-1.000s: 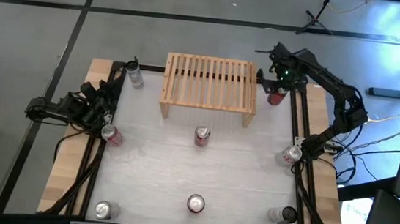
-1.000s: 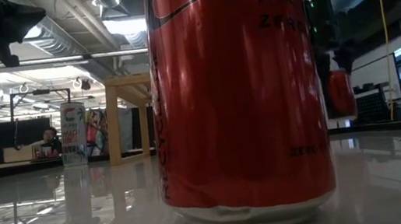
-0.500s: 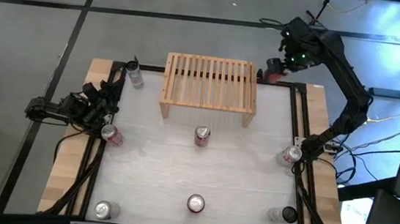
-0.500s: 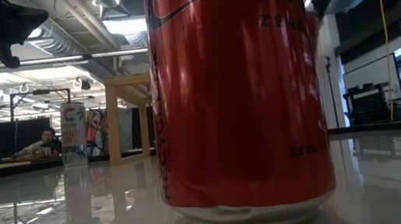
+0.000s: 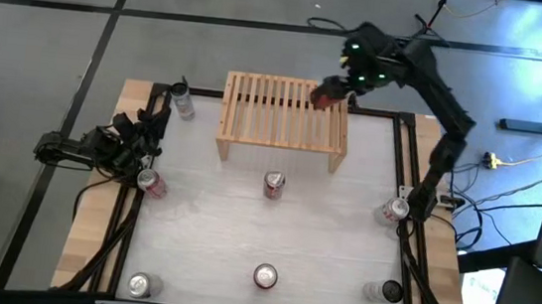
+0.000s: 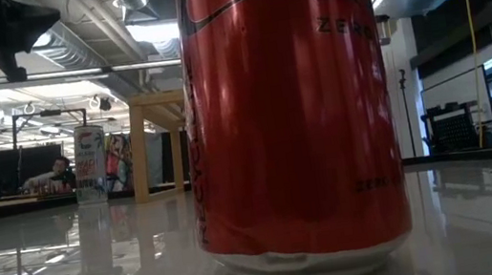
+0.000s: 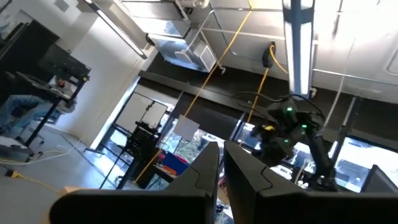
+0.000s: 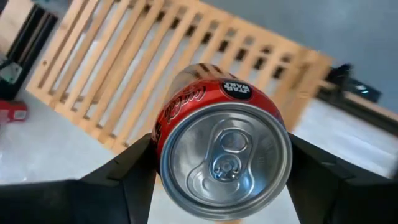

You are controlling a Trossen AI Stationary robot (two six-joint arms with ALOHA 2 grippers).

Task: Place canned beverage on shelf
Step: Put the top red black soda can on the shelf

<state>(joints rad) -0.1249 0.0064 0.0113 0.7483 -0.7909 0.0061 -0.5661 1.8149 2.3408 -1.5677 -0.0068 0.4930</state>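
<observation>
The red cola can (image 8: pixel 225 157) has a silver top with its pull tab unopened and black script on its side. The right gripper (image 5: pixel 335 90) clamps it between both fingers above the right rear corner of the slatted light-wood shelf (image 5: pixel 282 120) (clear of the slats). Seven other cans stand on the white table (image 5: pixel 204 225). The left gripper (image 5: pixel 151 124), fingers closed together, waits at the table's left edge.

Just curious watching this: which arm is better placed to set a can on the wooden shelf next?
The right one. Its right gripper already holds a red can over the shelf; the left gripper sits shut at the table's edge.
</observation>
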